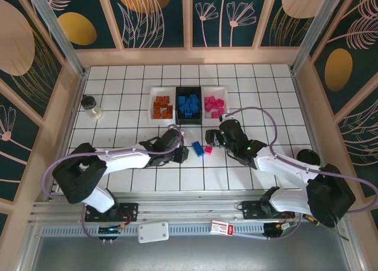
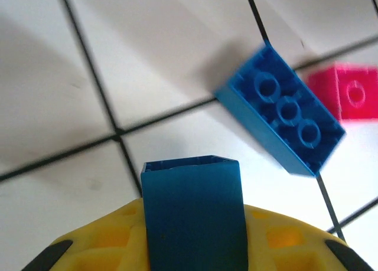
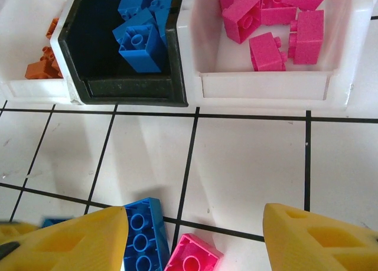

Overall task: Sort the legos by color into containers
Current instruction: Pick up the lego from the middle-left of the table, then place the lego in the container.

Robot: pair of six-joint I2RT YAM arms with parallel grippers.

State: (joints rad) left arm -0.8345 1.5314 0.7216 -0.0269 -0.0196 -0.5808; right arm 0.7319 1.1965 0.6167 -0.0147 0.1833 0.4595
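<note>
My left gripper is shut on a dark blue brick, which stands up between its yellow fingers. Just beyond it on the tiles, a loose blue brick lies upside down beside a loose pink brick. These same two bricks, blue and pink, sit between the two grippers. My right gripper hangs open above them with nothing held. Three trays stand in a row: white with orange bricks, black with blue bricks, white with pink bricks.
A small clear jar with a dark lid stands at the far left of the tiled floor. Wooden walls close in the floor on three sides. In the right wrist view the black tray's front wall and the pink tray's front wall lie just ahead.
</note>
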